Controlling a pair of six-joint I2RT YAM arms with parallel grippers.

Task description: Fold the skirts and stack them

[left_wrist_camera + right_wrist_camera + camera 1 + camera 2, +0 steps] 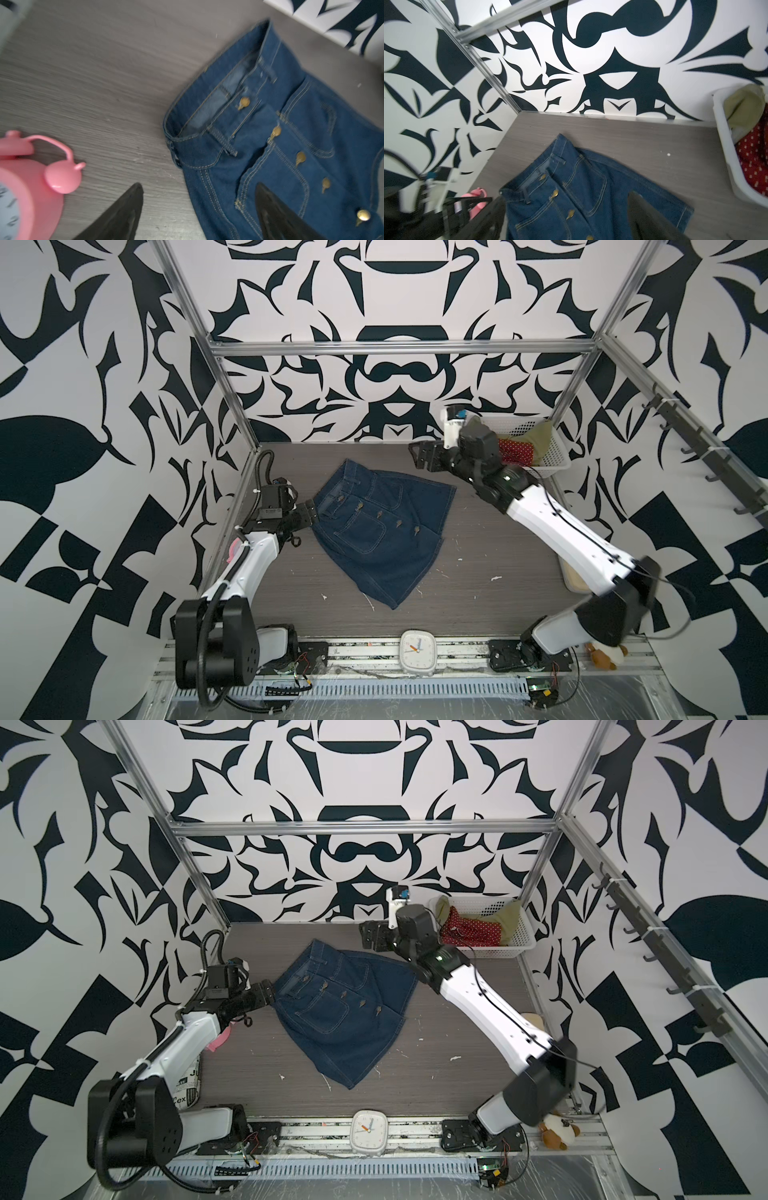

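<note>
Mid-frame on desk (478,551): denim skirt (382,526), unfolded; upper right, basket (557,460) holds red skirt (515,452), olive skirt (540,437); left tool (311,515), right tool (415,456) released.

Denim skirt (380,526) lies flat on the table (478,539), buttons up — red polka-dot skirt (515,452) and olive skirt (542,433) crumpled in the basket (559,460).

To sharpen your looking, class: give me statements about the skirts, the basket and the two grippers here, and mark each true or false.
1. The denim skirt lies on the table. True.
2. The red skirt lies on the table. False: it is in the basket.
3. The olive skirt is in the basket. True.
4. The left gripper grips the denim skirt. False: its jaws stand open and grip nothing.
5. The right gripper is open. True.
</note>
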